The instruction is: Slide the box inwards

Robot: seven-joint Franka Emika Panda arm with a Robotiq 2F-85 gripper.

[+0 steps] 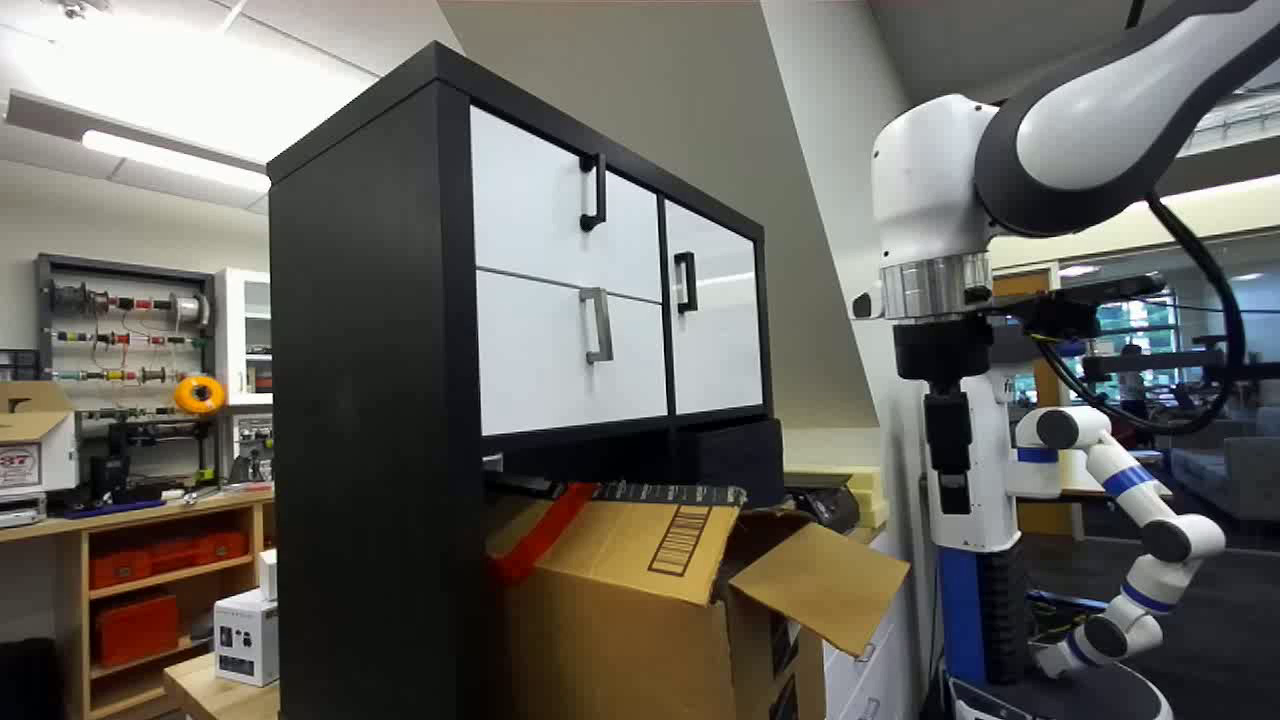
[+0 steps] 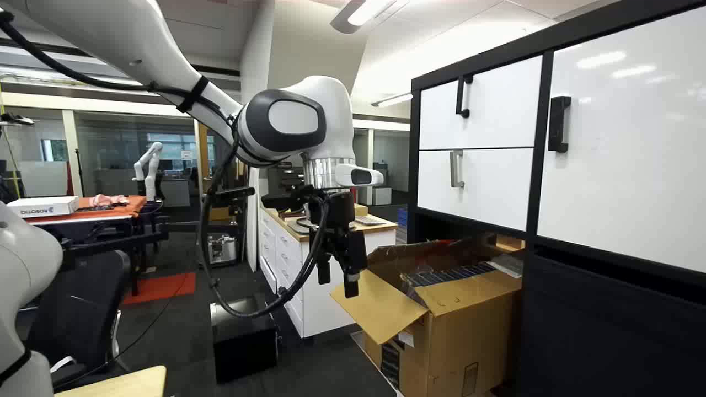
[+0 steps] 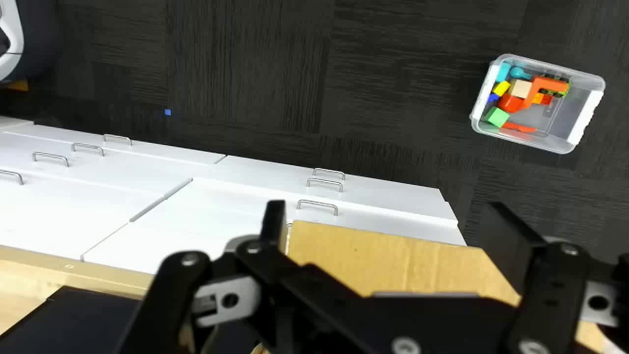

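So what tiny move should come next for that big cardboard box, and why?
Probably ease the open pincer toward the box, because the box juts out of the cabinet and, in an exterior view, the pincer hangs clear of the outstretched flap.

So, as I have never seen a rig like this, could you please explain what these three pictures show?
The machine is the large white jointed arm, ending in a black two-fingered pincer. Two pictures come from cameras standing outside the robot; the third comes from a camera on its wrist, looking down past the pincer's fingers.

In both exterior views, a big cardboard box with loose flaps sticks out from below the white fronts of a dark cabinet. That box is to be slid inwards.

The wrist view also shows white drawers and, on the dark floor, a clear tub of colourful pieces.

The pincer is open, holds nothing and hangs apart from the box.
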